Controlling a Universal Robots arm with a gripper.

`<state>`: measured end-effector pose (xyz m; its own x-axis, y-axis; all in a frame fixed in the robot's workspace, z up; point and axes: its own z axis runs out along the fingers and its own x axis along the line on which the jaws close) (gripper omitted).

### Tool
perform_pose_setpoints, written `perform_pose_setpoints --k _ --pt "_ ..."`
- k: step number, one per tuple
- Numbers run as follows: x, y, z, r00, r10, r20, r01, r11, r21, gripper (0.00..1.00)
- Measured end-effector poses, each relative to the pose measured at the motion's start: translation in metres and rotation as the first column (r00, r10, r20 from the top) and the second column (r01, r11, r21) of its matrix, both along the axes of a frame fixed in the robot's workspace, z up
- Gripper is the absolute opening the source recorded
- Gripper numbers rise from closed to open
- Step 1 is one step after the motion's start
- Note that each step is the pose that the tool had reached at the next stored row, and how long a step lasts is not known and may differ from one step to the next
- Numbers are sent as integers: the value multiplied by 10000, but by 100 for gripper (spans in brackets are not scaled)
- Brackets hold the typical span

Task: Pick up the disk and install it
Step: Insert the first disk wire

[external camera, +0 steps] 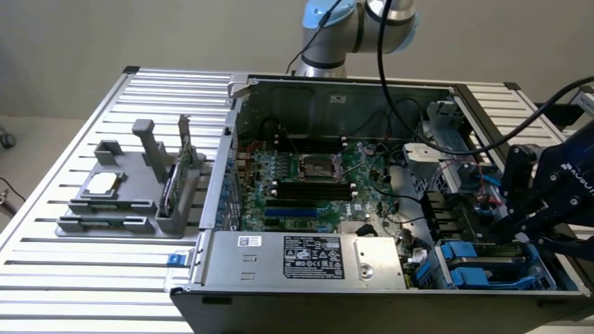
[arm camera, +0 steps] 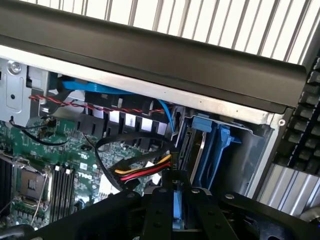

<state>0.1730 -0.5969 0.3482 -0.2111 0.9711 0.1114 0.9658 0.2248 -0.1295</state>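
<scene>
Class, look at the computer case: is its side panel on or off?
Off. The computer case lies open, with its motherboard and cables exposed.

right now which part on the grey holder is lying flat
The square silver chip at the exterior view's left of the holder; the green card stands upright on its edge.

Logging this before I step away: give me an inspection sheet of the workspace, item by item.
Surface: slatted metal table, carrying an open computer case.
Job's things: disk, a blue-framed edge seen between the fingers, in front of the blue drive bay.
Clutter: grey fixture beside the case, holding a processor chip and an upright card.
Grippers: gripper over the case's drive-bay corner, apparently closed on the disk.
Cables: yellow, red and black bundle; twisted red wire; black arm cables.
Surroundings: arm base behind the case; plain wall.
</scene>
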Motion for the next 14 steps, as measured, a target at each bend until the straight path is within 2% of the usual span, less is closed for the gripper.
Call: perform_pose_setpoints --k 4,8,14 --pt "2 -3 2 9996 -272 -25 272 9995 -190 16" --pt "4 -4 3 9982 -598 -88 595 9977 -318 16" --pt "15 -2 -19 9920 -1261 -90 1258 9915 -325 16"
